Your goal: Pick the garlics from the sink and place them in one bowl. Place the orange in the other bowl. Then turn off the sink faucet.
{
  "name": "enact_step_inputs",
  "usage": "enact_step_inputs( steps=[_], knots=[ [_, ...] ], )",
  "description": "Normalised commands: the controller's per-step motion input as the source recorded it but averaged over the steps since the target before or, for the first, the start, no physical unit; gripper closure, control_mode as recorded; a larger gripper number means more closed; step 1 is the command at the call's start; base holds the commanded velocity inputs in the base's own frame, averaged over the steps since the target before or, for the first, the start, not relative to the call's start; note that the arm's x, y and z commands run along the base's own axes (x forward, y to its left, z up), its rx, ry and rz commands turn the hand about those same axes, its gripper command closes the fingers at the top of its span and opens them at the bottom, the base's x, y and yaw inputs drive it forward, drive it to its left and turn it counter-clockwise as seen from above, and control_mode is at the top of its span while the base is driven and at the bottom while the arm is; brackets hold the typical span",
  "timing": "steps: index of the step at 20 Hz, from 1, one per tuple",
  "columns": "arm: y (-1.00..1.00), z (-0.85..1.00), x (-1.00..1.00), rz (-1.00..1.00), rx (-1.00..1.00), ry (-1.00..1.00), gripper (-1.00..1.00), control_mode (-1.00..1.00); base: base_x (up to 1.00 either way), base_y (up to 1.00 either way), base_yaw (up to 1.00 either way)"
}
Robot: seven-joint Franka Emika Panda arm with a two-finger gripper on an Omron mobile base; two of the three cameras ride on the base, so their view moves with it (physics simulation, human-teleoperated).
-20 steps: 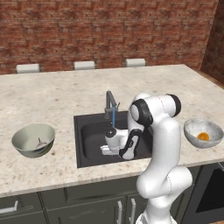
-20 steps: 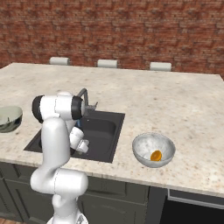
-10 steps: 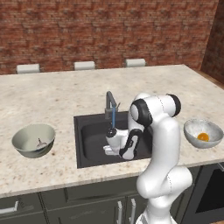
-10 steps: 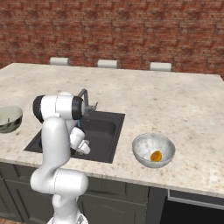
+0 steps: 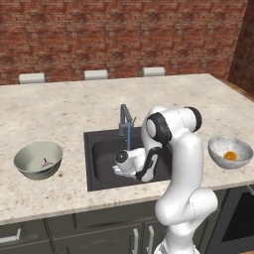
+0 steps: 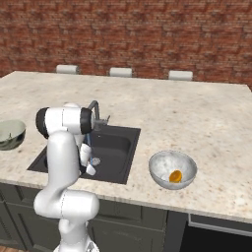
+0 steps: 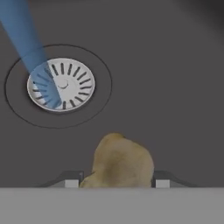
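Observation:
My gripper (image 7: 117, 180) is down in the dark sink (image 5: 99, 149), open, with the dull brown garlic (image 7: 119, 161) between its fingertips (image 7: 72, 179) on the basin floor. From the left base view the gripper (image 5: 118, 170) hangs low under the faucet (image 5: 124, 116), whose blue stream is running onto the drain ring (image 7: 61, 84). The pale garlic (image 5: 47, 162) lies in the plain green-grey bowl (image 5: 25, 158) left of the sink. Right of the sink, the orange (image 5: 229, 156) sits in the mottled whitish bowl (image 5: 218, 145).
The sink is set in a speckled stone counter (image 5: 74, 104) against a brick wall. Dark cabinet fronts (image 5: 74, 228) run below the counter edge. My own arm (image 5: 173, 144) stands over the sink's right side.
The hand has sunk slightly lower into the sink over the brown garlic. The bowls, the orange and the running water are unchanged.

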Motion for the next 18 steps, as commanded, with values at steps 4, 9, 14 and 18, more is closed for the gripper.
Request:
enact_step_inputs(
  steps=[4,9,14,18],
  knots=[
    [-1.00,-0.63,0.00,0.11,0.28,-0.24,1.00,-1.00,0.00,0.00,0.00],
    [-0.99,-0.18,0.00,0.25,0.27,-0.10,1.00,-1.00,0.00,0.00,0.00],
    [-0.06,0.07,0.00,0.11,0.08,-0.09,1.00,-1.00,0.00,0.00,0.00],
    [0.62,0.43,-0.07,0.01,0.00,-0.05,1.00,-1.00,0.00,0.00,0.00]
  ],
)
